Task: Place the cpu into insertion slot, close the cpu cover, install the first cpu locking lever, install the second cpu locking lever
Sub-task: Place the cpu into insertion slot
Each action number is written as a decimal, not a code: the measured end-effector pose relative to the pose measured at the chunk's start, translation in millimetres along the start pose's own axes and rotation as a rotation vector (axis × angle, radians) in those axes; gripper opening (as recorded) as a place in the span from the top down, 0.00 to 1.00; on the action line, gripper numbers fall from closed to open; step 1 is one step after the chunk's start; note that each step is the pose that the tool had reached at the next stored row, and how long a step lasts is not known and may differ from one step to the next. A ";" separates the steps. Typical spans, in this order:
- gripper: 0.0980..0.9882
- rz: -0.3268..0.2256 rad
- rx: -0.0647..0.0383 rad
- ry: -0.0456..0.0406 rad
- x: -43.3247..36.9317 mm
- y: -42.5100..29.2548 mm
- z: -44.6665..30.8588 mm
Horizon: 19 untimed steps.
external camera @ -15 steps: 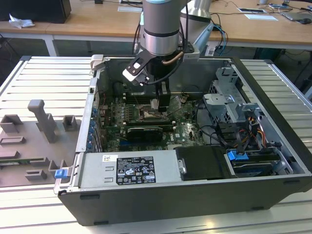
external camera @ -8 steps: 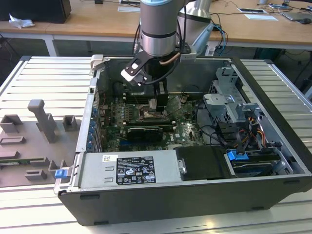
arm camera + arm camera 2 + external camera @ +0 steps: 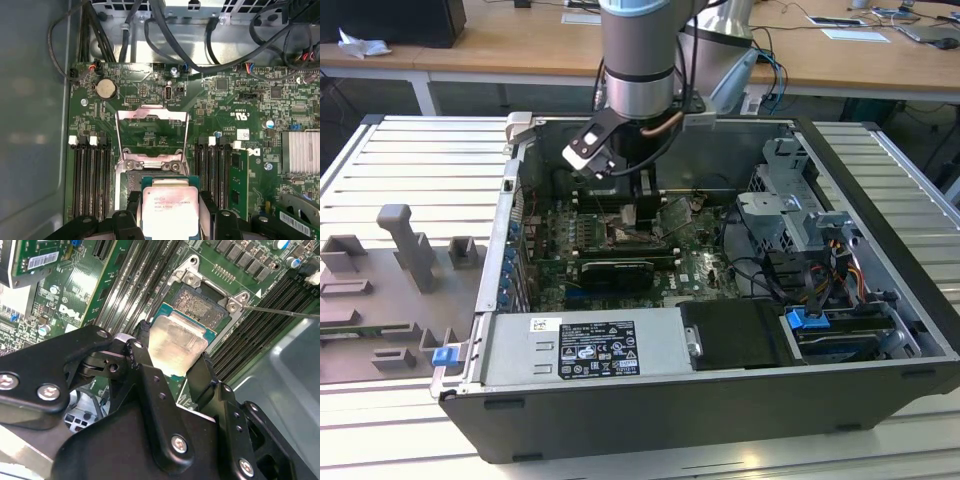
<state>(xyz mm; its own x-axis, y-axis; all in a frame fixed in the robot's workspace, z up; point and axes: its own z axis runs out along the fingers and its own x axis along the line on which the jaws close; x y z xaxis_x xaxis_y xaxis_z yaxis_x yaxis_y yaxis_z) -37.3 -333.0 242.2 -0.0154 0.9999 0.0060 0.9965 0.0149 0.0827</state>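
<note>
Cpu [image 3: 169,207]: pale silver square top with a green edge, metal face up, clamped by two opposite edges.
Gripper [image 3: 175,347]: black, jaws drawn in to the cpu's width and holding it, with a finger [image 3: 143,331] on each side. In the exterior view the gripper [image 3: 630,215] reaches down into the case from the arm [image 3: 640,60].
Exterior view, left to right: grey tray [image 3: 390,290] of moulded blocks on the slatted table [image 3: 410,150]; open case [image 3: 650,430] lying on its side; power supply [image 3: 585,348] along its near wall; green board [image 3: 705,268]; drive cage [image 3: 790,205] at that view's right.
Slot [image 3: 202,305]: square socket with its dark contact field bare, just beyond the cpu. The cpu overlaps its near edge; contact cannot be told.
Cover [image 3: 150,111]: silver frame, swung up and open beyond the slot, the board visible through its cut-out.
Memory slots [image 3: 90,170]: black rows flanking the slot on both sides.
Battery [image 3: 106,88]: coin cell on the board beyond the cover.
</note>
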 end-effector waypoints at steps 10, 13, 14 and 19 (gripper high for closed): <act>0.50 0.000 0.000 0.0004 0.7 -3.3 2.1; 0.50 0.000 0.000 0.0001 0.8 -3.7 3.6; 0.50 0.000 0.000 0.0000 1.1 -3.8 4.1; 0.50 0.000 0.000 0.0000 2.0 -5.1 7.7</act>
<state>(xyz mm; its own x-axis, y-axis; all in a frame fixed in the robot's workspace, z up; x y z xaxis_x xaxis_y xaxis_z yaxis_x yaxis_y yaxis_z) -41.8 -331.1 234.1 -0.0154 0.9999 0.0060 0.9965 0.0149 0.0827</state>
